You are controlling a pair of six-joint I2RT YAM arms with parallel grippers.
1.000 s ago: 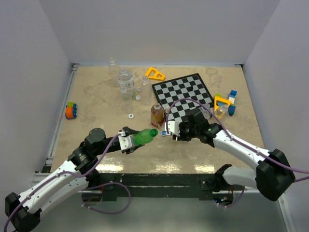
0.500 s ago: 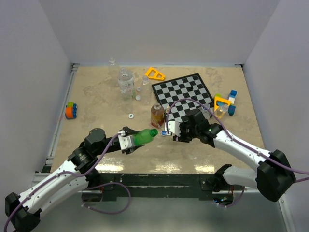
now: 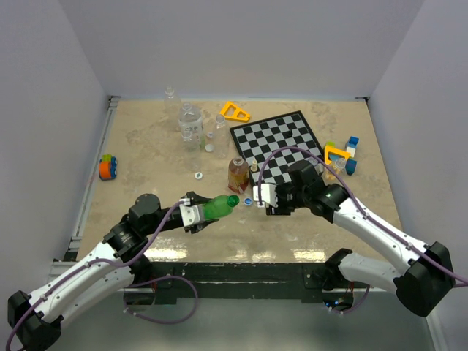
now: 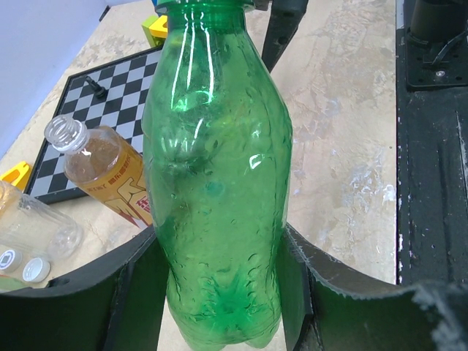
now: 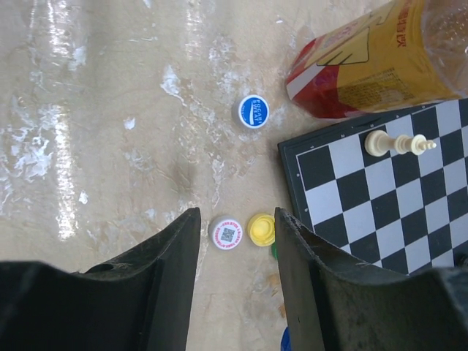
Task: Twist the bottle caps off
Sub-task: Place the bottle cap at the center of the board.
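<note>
Tabletop (image 3: 146, 146) | blue cap (image 5: 254, 111), several white caps (image 5: 226, 234), yellow cap (image 5: 261, 228): loose | left gripper (image 3: 196, 213) pinching 1 green bottle (image 4: 219, 183) | right gripper (image 5: 234, 219) spread

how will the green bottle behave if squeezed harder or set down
The green bottle looks empty and see-through, so probably light. Its thin walls would likely dent if the left gripper squeezes harder. Round, so laid down it may roll.

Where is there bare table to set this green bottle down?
Best for the green bottle is the open stretch between the orange-blue toy and the clear bottles. A narrower strip lies along the near edge, in front of the blue cap. Crowded around the amber bottle and chessboard.
</note>
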